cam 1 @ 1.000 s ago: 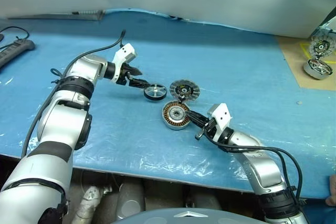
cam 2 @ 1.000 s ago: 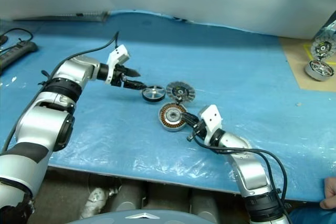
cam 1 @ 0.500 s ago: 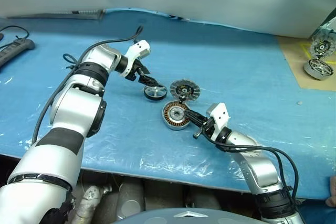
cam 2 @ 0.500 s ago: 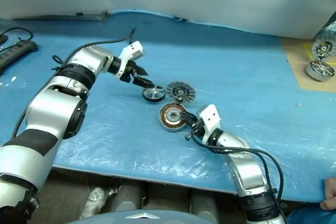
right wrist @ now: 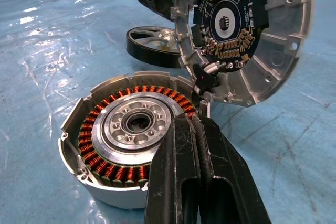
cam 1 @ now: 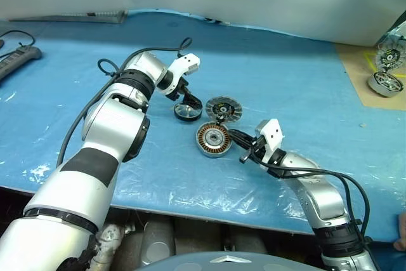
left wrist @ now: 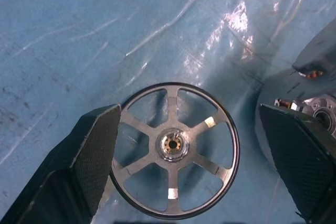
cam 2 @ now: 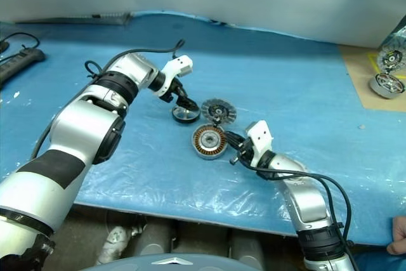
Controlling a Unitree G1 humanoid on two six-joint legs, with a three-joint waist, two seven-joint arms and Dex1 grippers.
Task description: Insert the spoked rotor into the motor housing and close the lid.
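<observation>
Left wrist view, left tool (left wrist: pixel 184 145) spread wide astride spoked rotor (left wrist: pixel 175 149), right tool (right wrist: pixel 195 145) pressed together by motor housing (right wrist: pixel 126 145).

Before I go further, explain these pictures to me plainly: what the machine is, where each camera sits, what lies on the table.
It is a humanoid robot with two arms. Two pictures look down from its head; two come from its wrists. On the blue plastic-covered table lie a small silver spoked rotor, a round silver motor housing with copper windings, and its round lid, tilted open on the far side. The left claw is open over the rotor; the right claw, shut and holding nothing, sits beside the housing.
</observation>
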